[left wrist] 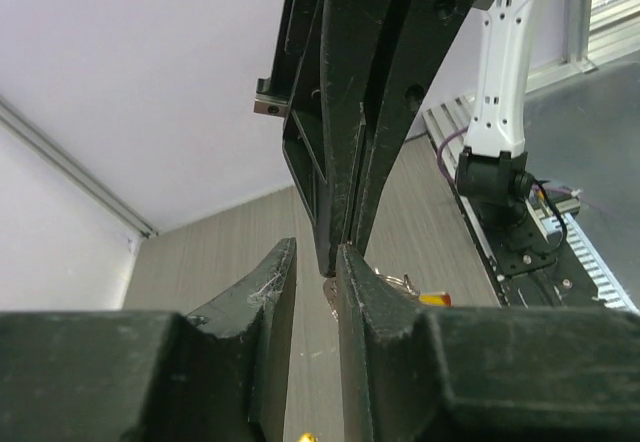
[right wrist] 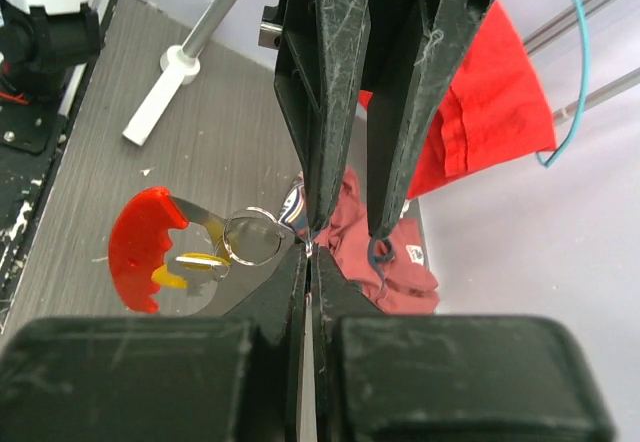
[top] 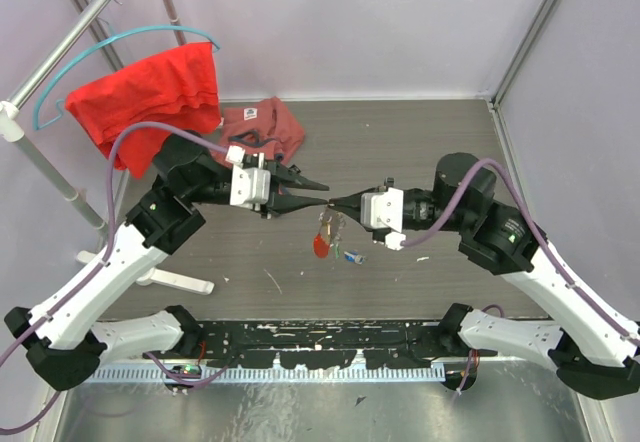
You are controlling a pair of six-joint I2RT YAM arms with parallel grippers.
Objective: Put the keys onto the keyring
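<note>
Where the two arms meet tip to tip above the table (top: 420, 142), the right gripper (right wrist: 308, 254) is clenched on the keyring (right wrist: 250, 238) — its red tag (right wrist: 140, 247) and a yellow-headed key (right wrist: 190, 261) dangle alongside — while the left gripper (right wrist: 350, 230) stands parted; the keys (top: 351, 256) hang from the ring.

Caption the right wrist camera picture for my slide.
Right gripper, shut on the red-tagged keyring, meets the open left gripper tip to tip.

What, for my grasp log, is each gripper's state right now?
Left gripper: open, fingers apart, nothing visibly held.
Right gripper: closed, holding the keyring.
</note>
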